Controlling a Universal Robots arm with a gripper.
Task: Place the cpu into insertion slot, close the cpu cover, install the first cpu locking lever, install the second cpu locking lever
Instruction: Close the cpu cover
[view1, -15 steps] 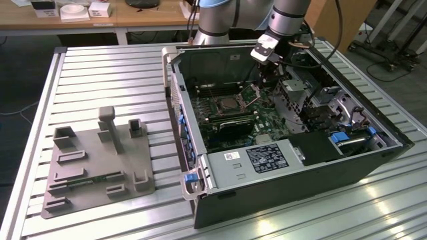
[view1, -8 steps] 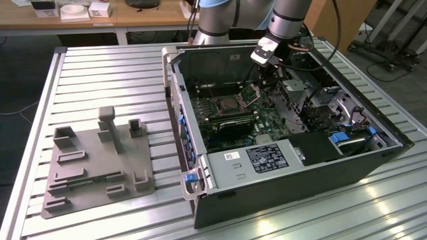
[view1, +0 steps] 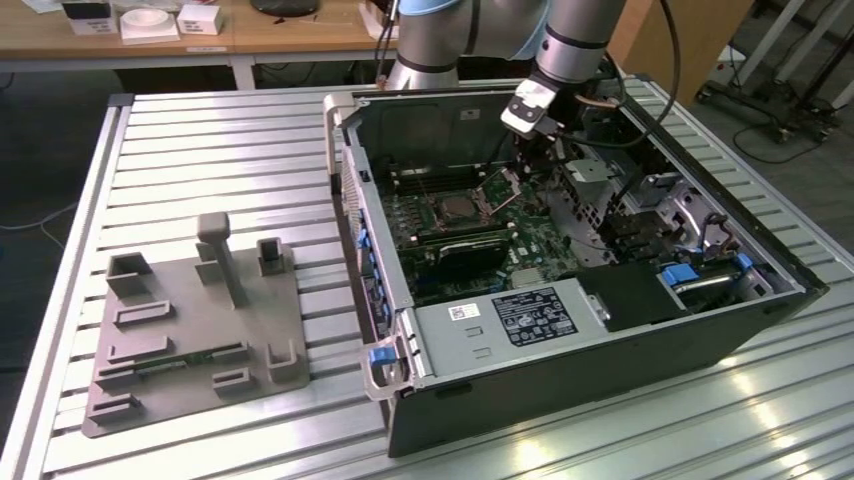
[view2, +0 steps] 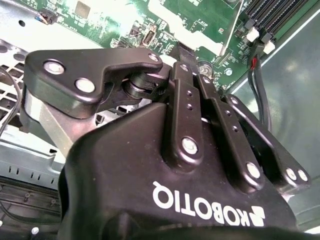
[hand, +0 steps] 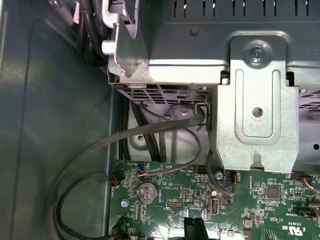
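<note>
The open computer case (view1: 561, 400) lies on its side on the slatted metal table (view1: 200, 150), toward the table's edge at the exterior view's right. A grey fixture plate (view1: 200, 330) sits well apart, near the edge at the exterior view's left. Inside the case, the insertion slot (view1: 424, 216) sits near the middle of the green motherboard (view1: 534, 250), and the grey face of the cpu (view1: 449, 209) appears to lie in it. The cpu cover (view1: 499, 188) stands tilted up at the slot's edge on the exterior view's right, not yet closed. The arm reaches down into the case, and the gripper (view1: 521, 165) hangs just beside the raised cover. In both wrist views the gripper (view2: 175, 52) (hand: 194, 227) looks clenched, its fingers drawn together above the motherboard's edge. The first wrist view also shows a coin cell battery (hand: 147, 192), black cables (hand: 100, 145) and a metal bracket (hand: 257, 115).
</note>
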